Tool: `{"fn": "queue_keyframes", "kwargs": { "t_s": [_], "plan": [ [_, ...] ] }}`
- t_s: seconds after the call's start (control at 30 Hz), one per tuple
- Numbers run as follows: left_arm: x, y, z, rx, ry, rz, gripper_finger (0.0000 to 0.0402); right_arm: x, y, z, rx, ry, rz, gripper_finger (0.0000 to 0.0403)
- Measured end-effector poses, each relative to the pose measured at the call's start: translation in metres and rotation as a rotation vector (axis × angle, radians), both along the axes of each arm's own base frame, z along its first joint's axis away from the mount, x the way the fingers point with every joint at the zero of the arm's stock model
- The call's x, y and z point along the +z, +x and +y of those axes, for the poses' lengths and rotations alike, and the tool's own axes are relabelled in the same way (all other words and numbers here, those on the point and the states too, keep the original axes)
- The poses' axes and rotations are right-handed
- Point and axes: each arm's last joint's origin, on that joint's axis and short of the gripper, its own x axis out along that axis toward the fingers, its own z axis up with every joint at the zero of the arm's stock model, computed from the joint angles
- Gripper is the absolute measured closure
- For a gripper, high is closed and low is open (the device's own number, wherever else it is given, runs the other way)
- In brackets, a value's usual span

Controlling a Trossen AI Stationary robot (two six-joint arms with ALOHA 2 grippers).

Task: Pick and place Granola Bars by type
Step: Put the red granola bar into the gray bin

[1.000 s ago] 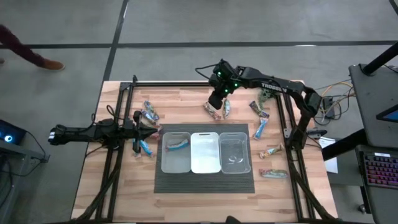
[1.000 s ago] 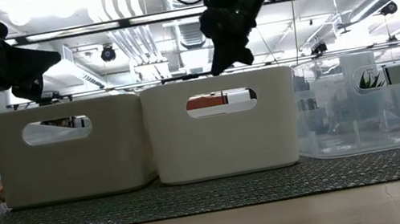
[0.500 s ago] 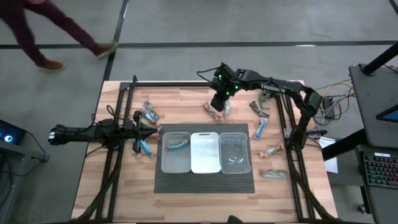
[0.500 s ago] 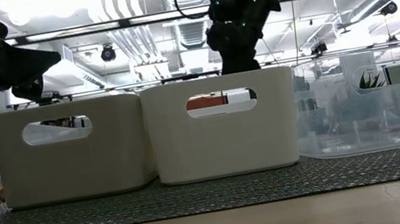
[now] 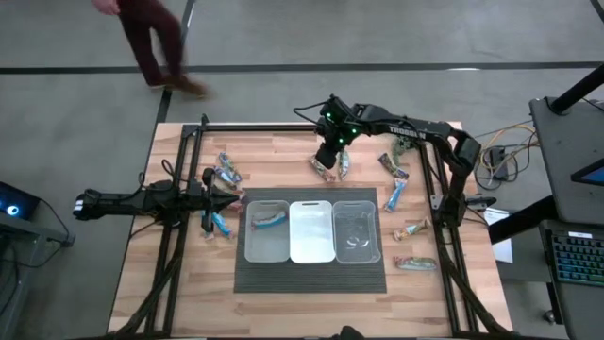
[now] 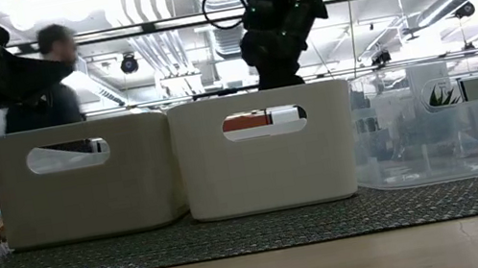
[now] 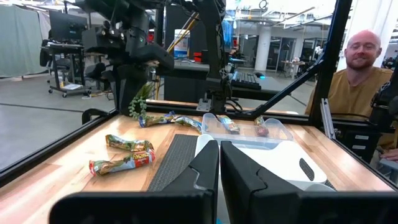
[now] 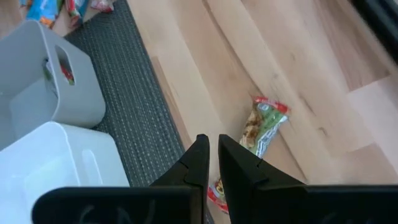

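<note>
My right gripper point(image 5: 327, 159) points down, shut, over two granola bars at the table's far middle. One is a red-marked bar point(image 5: 325, 170) whose end shows right at the fingertips point(image 8: 217, 190). The other is a green-and-red bar point(image 8: 263, 128) beside it. My left gripper point(image 5: 225, 198) is shut and empty, level, left of the bins; its wrist view point(image 7: 219, 155) looks across them. A blue bar point(image 5: 269, 217) lies in the left bin point(image 5: 253, 247). Other bars lie loose at the left point(image 5: 226, 172) and the right point(image 5: 396, 196). My right gripper's shut fingers point(image 8: 199, 163) come from above, pointing down, well above the red-marked bar, which lies flat on the table.
Three bins stand in a row on a dark mat point(image 5: 311, 274): left, white middle point(image 5: 311, 247), clear right point(image 5: 374, 247). A green plant-like object point(image 5: 404, 144) lies at the far right. More bars lie at the right point(image 5: 413, 263). A person point(image 5: 156, 42) walks past the far side.
My right gripper has come lower, behind the middle bin's rim in the low view, over the two bars. A person has walked past the table's far side.
</note>
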Motion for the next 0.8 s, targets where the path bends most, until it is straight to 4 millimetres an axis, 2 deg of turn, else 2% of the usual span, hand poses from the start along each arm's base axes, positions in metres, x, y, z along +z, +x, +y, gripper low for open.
{"fn": "queue_keyframes", "kwargs": {
  "t_s": [0.23, 0.5, 0.63, 0.8],
  "plan": [
    [0.0, 0.0, 0.0, 0.0, 0.0, 0.0, 0.0402, 0.001, -0.001, -0.001, -0.002, 0.001, 0.01, 0.0374],
    [0.0, 0.0, 0.0, 0.0, 0.0, 0.0, 0.0402, -0.008, -0.005, -0.001, -0.013, 0.014, 0.04, 0.0375],
    [0.0, 0.0, 0.0, 0.0, 0.0, 0.0, 0.0402, -0.018, -0.005, -0.002, -0.025, 0.023, 0.068, 0.0374],
    [0.0, 0.0, 0.0, 0.0, 0.0, 0.0, 0.0402, -0.041, 0.001, -0.005, -0.034, 0.06, 0.122, 0.0375]
  ]
}}
